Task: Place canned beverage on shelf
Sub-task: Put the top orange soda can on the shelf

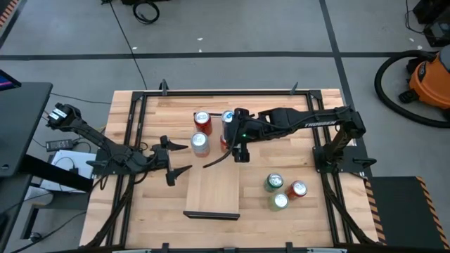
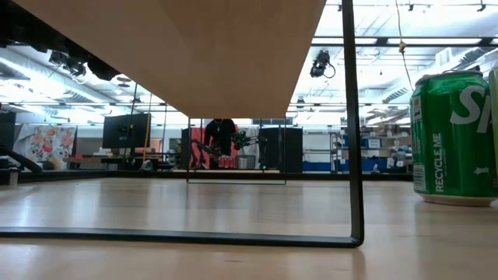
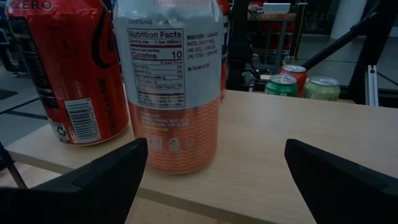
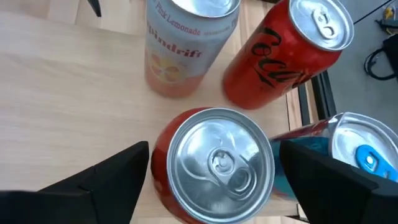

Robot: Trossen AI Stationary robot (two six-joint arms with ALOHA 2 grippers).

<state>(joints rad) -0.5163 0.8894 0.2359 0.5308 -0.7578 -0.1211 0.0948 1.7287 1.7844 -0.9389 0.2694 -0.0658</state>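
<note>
Four cans stand upright on the shelf: two red cola cans, a Spindrift can, a blue one. The right gripper straddles one red can, jaws spread, not gripping. The left gripper waits open beside the shelf (three cans remain on the tabletop).

Orange shop vacuum beside table

Shelf: long light-wood board, dark strips at its short ends, raised on a thin black frame. You've got four upright cans at its far end: two red, a silver-orange one, a blue-topped one. Three more cans stand off-shelf to the right.
</note>
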